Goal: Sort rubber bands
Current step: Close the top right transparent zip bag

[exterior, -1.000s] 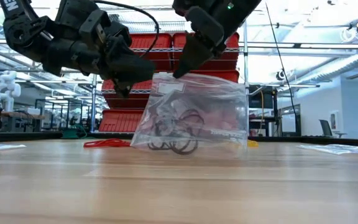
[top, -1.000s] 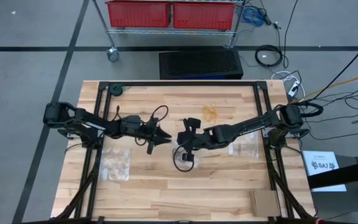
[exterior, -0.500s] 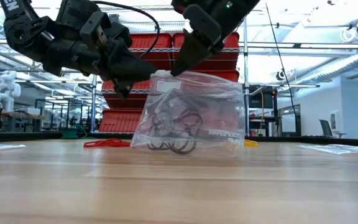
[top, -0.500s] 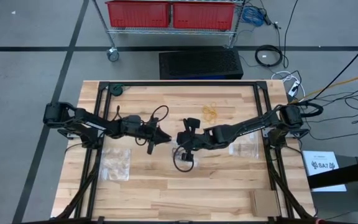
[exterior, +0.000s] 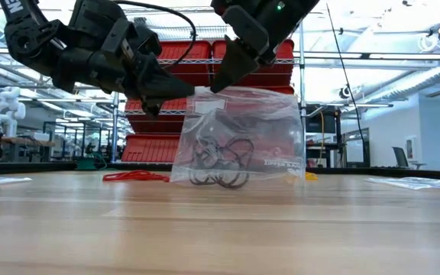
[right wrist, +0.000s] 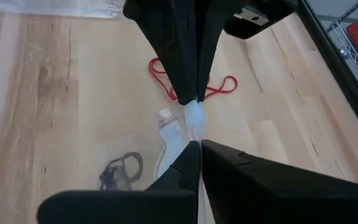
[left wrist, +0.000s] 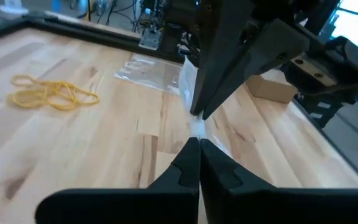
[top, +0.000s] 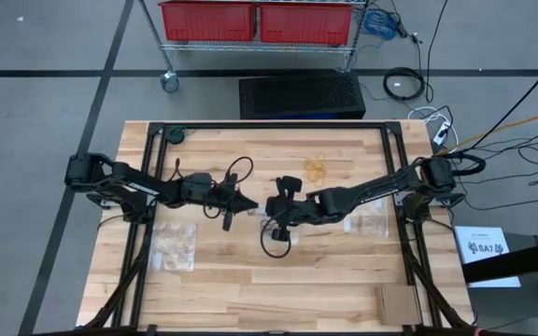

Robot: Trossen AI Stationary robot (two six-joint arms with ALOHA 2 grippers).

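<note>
Black rubber bands (exterior: 218,162) bagged, hanging below both pinching fingers (exterior: 176,86)

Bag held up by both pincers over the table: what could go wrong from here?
1. Both the left pincer and the right pincer pinch only the bag's top edge, close together; pulling apart might slip one grip or tear the thin plastic.
2. The black bands sit low inside; if the mouth opens while the bag tips, they could spill.
3. The red bands lie just below and could get dragged.
</note>
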